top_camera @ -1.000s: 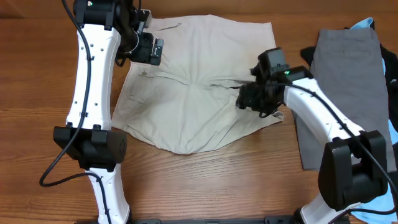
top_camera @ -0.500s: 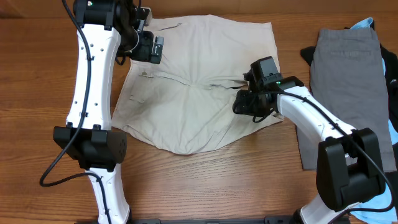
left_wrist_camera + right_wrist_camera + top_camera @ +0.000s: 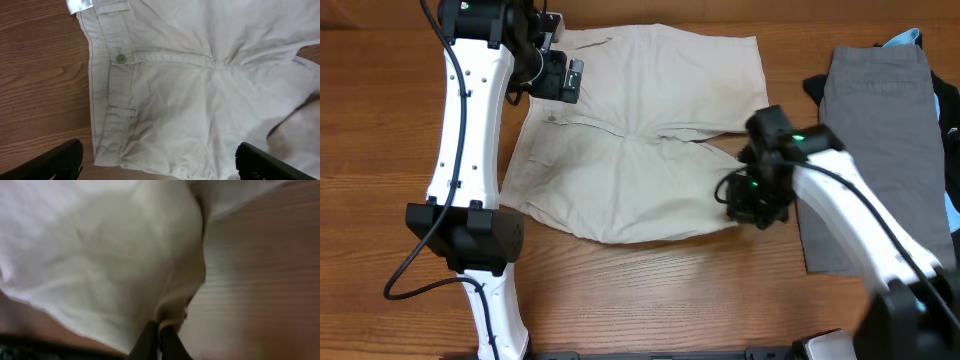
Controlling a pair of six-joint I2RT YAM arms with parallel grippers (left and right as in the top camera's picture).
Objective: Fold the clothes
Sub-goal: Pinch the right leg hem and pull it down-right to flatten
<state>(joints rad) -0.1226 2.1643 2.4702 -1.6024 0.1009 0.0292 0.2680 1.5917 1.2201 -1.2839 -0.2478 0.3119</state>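
Observation:
Pale beige khaki shorts lie spread flat on the wooden table. The left wrist view shows their waistband, a button and a white label. My left gripper hovers open above the waistband corner at the back left, its fingers wide apart and holding nothing. My right gripper is at the shorts' front right leg edge. In the right wrist view it is shut on a pinched fold of the beige fabric, a hand's width above the wood.
A pile of other clothes lies at the right edge: grey shorts on top, a light-blue garment and a black one peeking out beneath. Bare wood runs along the front.
My right gripper has closed from partly open to shut on the shorts' right leg edge and shifted toward the table front and right. The left arm has not moved.

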